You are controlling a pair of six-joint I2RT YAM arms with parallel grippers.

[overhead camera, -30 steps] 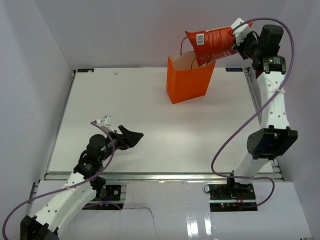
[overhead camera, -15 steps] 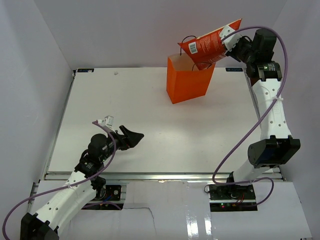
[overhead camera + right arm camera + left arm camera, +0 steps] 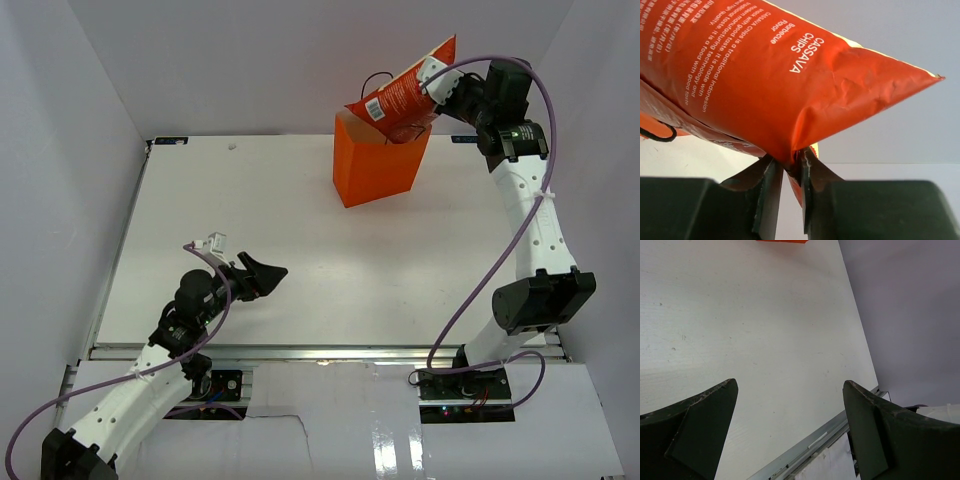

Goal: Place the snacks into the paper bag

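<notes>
My right gripper [image 3: 437, 88] is shut on the sealed end of the red-orange chip bag [image 3: 405, 92], held tilted above the orange paper bag [image 3: 376, 166], its lower end dipping into the bag's mouth. In the right wrist view my gripper [image 3: 789, 167] pinches the chip bag [image 3: 755, 75] by its seam, and a black loop handle [image 3: 657, 134] shows at the left. My left gripper [image 3: 262, 275] is open and empty, low over the table's near left; in the left wrist view it [image 3: 790, 390] frames bare table. No small candies show.
The white table [image 3: 250, 220] has a metal rail [image 3: 320, 350] along its near edge. White walls enclose the back and both sides. The paper bag's bottom edge [image 3: 782, 241] shows at the top of the left wrist view.
My right gripper has swung left and tipped the chip bag steeper, lowering its far end into the paper bag's mouth. The left arm has not moved.
</notes>
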